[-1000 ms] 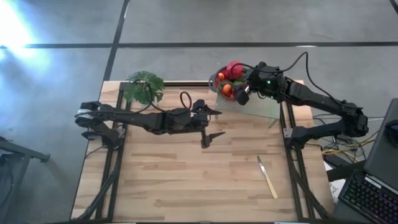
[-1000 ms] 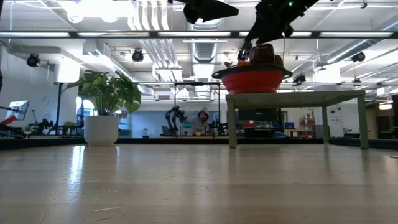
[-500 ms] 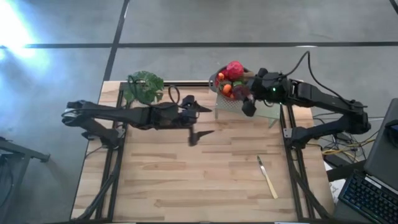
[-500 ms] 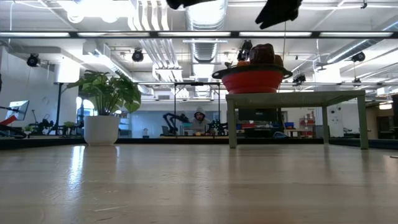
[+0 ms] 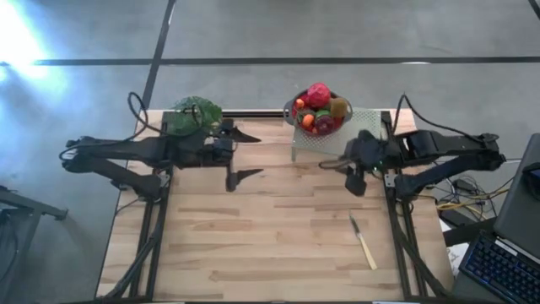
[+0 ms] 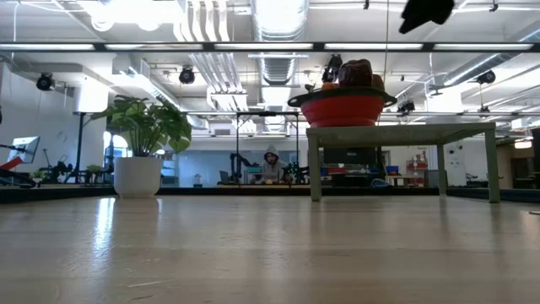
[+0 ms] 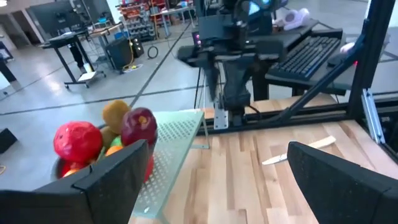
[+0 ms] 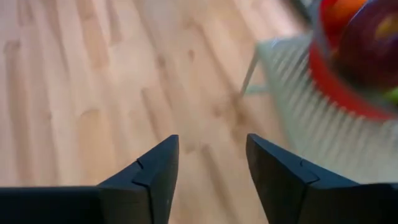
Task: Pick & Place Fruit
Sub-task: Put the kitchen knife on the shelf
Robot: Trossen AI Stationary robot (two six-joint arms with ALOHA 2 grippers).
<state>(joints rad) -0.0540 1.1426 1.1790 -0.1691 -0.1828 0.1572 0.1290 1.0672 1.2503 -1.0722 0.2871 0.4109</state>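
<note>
fruit (image 5: 317,108) piled in a red bowl (image 6: 344,110) on a small perforated stand (image 5: 325,143) at the table's (image 5: 253,245) far edge. right gripper (image 5: 344,165) hovers just off the stand's near right corner, jaws apart, empty. left gripper (image 5: 240,154) near the potted plant (image 5: 192,116), jaws wide, empty. knife (image 5: 364,240) lies near the right edge; middle of table bare wood.

A leafy plant (image 5: 196,115) in a white pot (image 6: 137,176) sits at the table's (image 5: 253,245) far left corner. A knife (image 5: 363,239) lies flat on the wood near the right edge. A perforated stand (image 5: 325,142) rises at the far edge, a bowl (image 6: 343,109) on top. A person (image 6: 271,165) sits in the room beyond.
</note>
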